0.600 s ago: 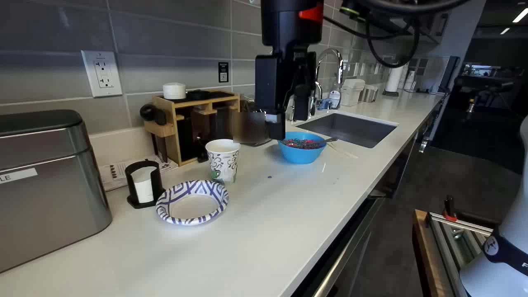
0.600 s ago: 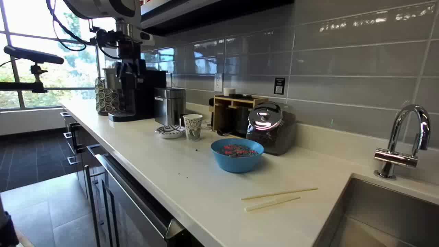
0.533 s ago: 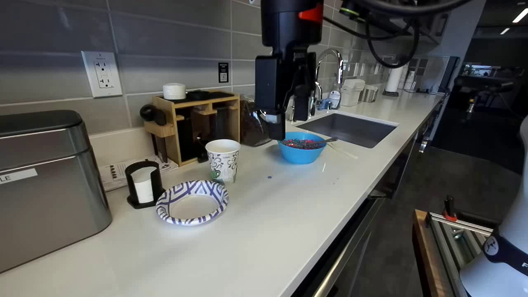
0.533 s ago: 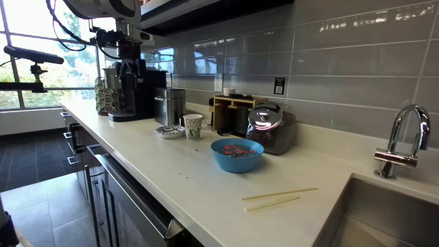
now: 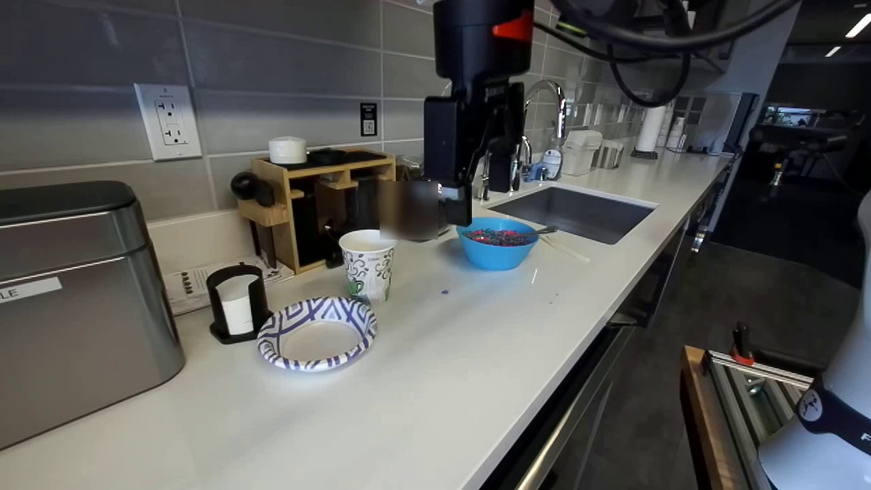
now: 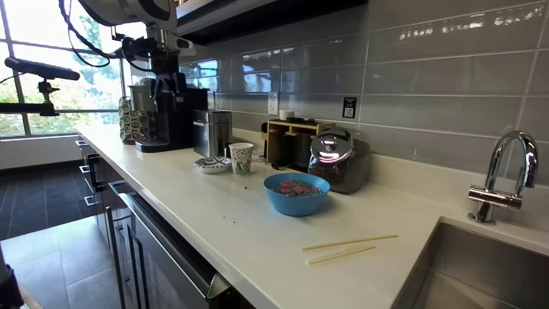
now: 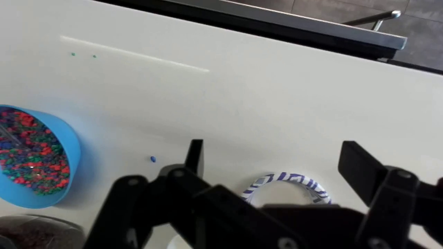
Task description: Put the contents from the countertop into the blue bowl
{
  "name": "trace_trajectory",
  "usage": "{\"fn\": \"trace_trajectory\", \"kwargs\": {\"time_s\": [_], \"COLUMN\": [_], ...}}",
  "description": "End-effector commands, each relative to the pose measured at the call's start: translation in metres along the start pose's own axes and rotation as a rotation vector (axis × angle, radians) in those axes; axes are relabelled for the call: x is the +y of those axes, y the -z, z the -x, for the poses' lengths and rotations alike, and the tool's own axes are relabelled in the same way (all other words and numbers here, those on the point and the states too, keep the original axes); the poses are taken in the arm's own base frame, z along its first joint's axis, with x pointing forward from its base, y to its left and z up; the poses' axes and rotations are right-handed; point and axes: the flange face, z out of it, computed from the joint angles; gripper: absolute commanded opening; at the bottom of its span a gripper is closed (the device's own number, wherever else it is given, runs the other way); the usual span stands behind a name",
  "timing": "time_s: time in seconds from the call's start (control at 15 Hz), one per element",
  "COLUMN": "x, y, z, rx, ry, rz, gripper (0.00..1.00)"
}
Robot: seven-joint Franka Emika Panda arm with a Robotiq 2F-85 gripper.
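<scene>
Blue bowl (image 6: 296,207): upright, mouth up, back from the counter's (image 6: 257,253) front edge
Utensil handle (image 5: 542,232): long axis slanting toward that edge
Fingers (image 7: 358,169): apart, above the counter

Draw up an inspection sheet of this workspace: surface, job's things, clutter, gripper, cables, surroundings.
Surface: off-white countertop, with one blue bit and two green bits lying loose on it.
Job's things: blue bowl upright, holding small red, green and blue pieces and what looks like a utensil.
Clutter: patterned bowl beside a paper cup; two pale sticks between the blue bowl and the sink.
Gripper: open, raised above the countertop; nothing seen in its grasp.
Cables: black, looping in the air beside the arm.
Surroundings: chrome faucet, tiled wall, wall outlet, lidded jar.
</scene>
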Motion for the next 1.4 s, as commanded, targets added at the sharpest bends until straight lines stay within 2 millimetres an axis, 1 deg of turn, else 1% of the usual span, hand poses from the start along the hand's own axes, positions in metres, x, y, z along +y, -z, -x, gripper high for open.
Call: {"fn": "trace_trajectory", "kwargs": {"time_s": [0.0, 0.2, 0.33, 0.47, 0.73, 1.0, 1.07, 1.13, 1.2, 1.33], "x": [0.030, 0.054, 0.072, 0.094, 0.133, 0.165, 0.174, 0.181, 0.171, 0.181], "y": [-0.008, -0.017, -0.026, -0.039, -0.061, -0.091, -0.103, -0.113, -0.097, -0.110], "z": [0.011, 0.018, 0.020, 0.025, 0.044, 0.061, 0.066, 0.069, 0.054, 0.061], "rx": [-0.037, -0.120, -0.132, -0.126, -0.096, -0.063, -0.068, -0.056, -0.083, -0.082], "ry": [-0.098, -0.188, -0.237, -0.306, -0.407, -0.519, -0.551, -0.574, -0.514, -0.544], "rz": [0.125, 0.170, 0.117, 0.069, -0.049, -0.103, -0.090, -0.072, -0.072, -0.072], "gripper": [1.00, 1.00, 1.00, 1.00, 1.00, 1.00, 1.00, 1.00, 1.00, 1.00]}}
